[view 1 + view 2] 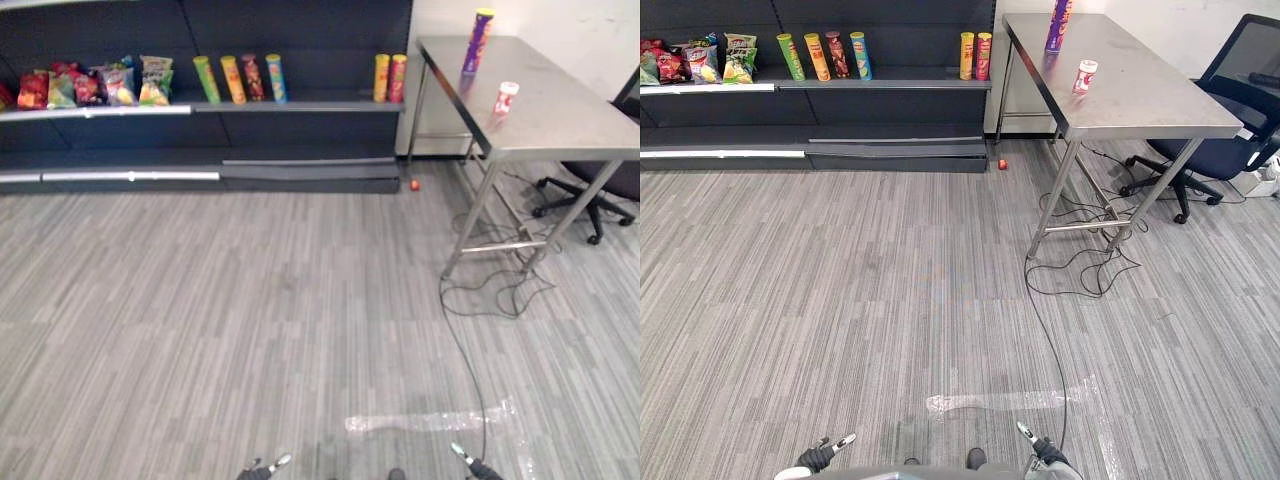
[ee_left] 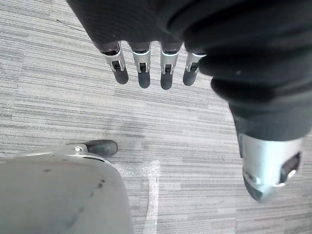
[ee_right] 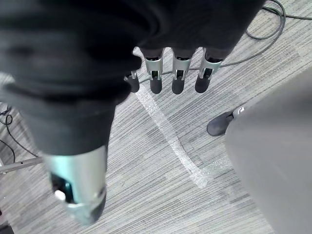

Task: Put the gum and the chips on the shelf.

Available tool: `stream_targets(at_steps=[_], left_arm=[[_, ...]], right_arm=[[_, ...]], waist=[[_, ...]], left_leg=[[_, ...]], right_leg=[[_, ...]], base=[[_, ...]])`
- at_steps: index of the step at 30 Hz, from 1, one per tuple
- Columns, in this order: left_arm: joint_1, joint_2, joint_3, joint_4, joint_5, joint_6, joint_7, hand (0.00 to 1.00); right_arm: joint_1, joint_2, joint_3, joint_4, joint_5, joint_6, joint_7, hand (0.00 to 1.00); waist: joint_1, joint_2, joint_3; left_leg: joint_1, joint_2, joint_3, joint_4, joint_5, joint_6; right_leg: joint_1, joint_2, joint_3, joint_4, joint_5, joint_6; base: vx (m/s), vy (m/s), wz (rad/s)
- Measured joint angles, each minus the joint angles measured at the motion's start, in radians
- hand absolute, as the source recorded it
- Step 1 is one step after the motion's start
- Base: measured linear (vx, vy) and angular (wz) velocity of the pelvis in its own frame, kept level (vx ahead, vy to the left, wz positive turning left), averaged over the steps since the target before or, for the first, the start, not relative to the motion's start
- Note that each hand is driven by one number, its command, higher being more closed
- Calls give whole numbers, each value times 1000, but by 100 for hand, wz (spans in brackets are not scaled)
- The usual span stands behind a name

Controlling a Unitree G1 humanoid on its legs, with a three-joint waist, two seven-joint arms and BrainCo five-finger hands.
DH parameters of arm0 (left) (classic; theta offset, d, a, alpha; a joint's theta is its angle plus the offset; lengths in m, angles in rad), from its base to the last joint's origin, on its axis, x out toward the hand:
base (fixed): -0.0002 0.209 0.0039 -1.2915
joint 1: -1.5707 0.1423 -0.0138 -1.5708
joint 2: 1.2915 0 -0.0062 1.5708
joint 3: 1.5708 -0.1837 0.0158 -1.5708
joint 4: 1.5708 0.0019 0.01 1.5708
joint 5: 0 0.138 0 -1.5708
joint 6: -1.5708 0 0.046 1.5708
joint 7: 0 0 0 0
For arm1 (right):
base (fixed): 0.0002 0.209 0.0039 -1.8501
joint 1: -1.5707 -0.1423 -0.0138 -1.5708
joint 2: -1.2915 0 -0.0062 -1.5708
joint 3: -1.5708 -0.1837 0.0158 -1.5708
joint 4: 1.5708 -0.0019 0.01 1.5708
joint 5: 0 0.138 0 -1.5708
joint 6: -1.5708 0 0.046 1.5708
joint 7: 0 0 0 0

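Hands: left hand (image 2: 142, 66) and right hand (image 3: 177, 73) both hang loose, holding nothing.
Risk: tall purple chips can (image 1: 479, 40) may tip if bumped.

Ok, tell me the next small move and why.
Probably step forward and right toward the metal table: the purple chips can and the small gum tub stand on it, far across the floor, while the left hand and right hand hang open and empty.
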Motion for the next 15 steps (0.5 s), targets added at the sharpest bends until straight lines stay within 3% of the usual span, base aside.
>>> stream_targets(at_steps=[15], left_arm=[[0, 3, -12, 0, 7, -2, 4, 0]], right_arm=[[0, -1, 3, 0, -1, 0, 0, 0]], waist=[[1, -1, 0]], left_leg=[[2, 0, 0, 0, 0, 0]], right_leg=[[2, 0, 0, 0, 0, 0]], base=[[0, 0, 0]])
